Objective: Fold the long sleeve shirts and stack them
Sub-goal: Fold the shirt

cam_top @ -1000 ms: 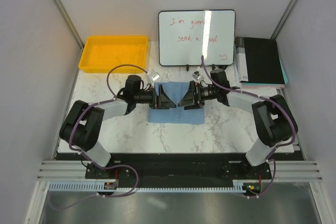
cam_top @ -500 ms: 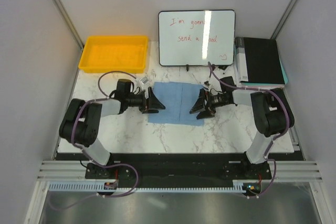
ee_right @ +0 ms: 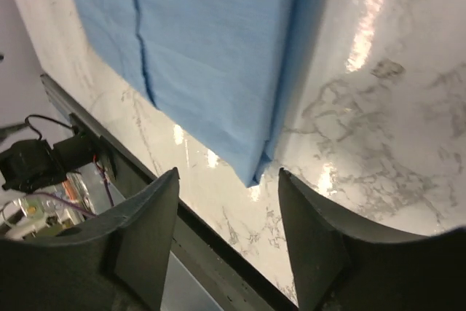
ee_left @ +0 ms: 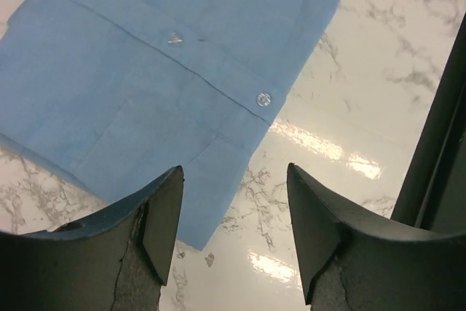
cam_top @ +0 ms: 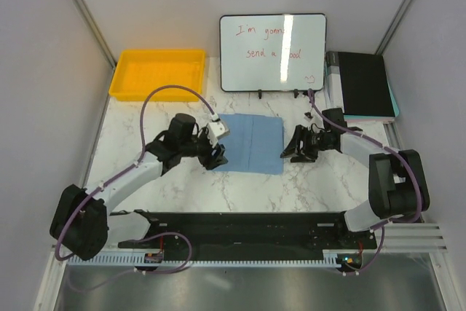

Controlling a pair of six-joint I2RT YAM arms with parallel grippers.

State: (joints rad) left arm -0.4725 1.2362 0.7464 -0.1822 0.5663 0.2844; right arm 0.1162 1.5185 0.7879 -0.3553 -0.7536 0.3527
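A folded light blue shirt (cam_top: 250, 143) is laid flat on the white marble tabletop (cam_top: 306, 180), enclosed by pale walls (cam_top: 44, 71). The left claw (cam_top: 216, 156) and right claw (cam_top: 293, 154), both released and empty, have been drawn outward to the shirt's sides.

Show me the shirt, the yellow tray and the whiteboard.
shirt (cam_top: 250, 143), top view, middle of the folded cloth
tray (cam_top: 156, 95), top view, near wall
whiteboard (cam_top: 273, 52), top view, middle of its face

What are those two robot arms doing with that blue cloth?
They are folding a shirt. The blue shirt lies folded in a flat rectangle on the table. Neither arm holds it. The left gripper is open at its left edge, and the right gripper is open just off its right edge.
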